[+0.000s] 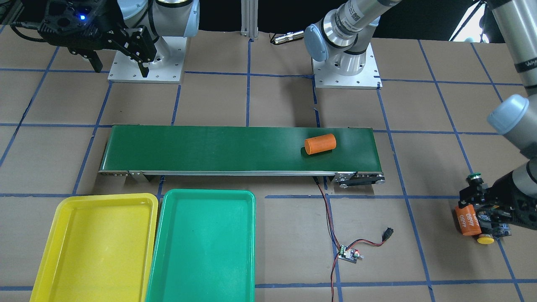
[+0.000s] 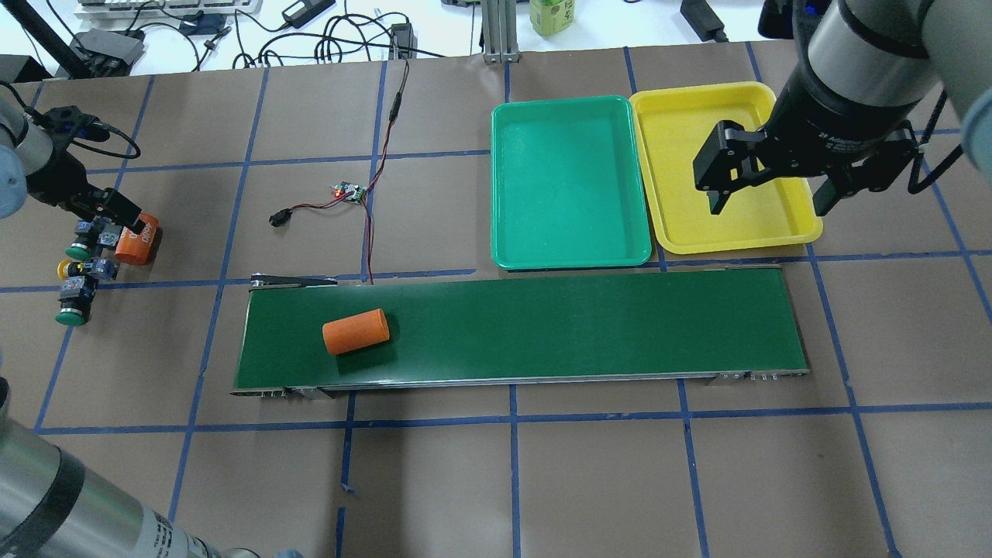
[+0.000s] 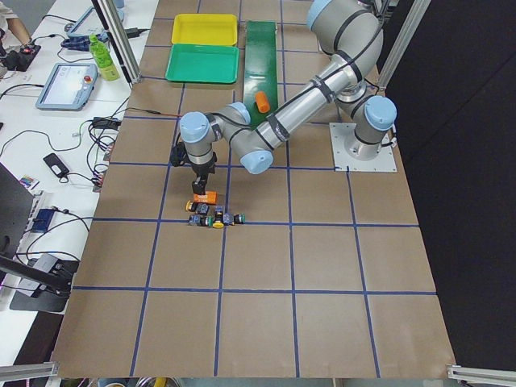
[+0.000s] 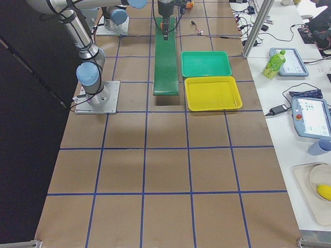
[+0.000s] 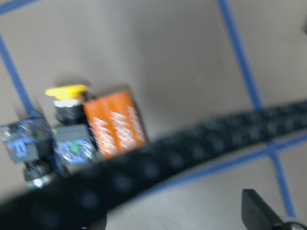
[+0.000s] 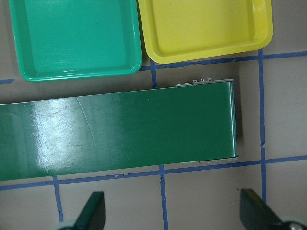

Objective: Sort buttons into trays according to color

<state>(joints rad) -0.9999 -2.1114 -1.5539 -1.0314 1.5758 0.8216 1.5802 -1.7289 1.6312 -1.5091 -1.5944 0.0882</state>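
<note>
Evidently staged for picking: left gripper [image 2: 115,219], jaws apparently wide, low over the buttons [image 2: 91,268] clustered at the left end beside a cylinder [image 2: 138,239]. Right gripper [image 2: 767,203] wide above the green belt, probably waiting. No button in either tray.

A blue-gridded brown worktop [image 2: 589,480] carries a bright yellow tray [image 2: 736,246], a bright green tray [image 2: 573,262], a dark-green belt [image 2: 581,325] and an orange cylinder [image 2: 356,331].
</note>
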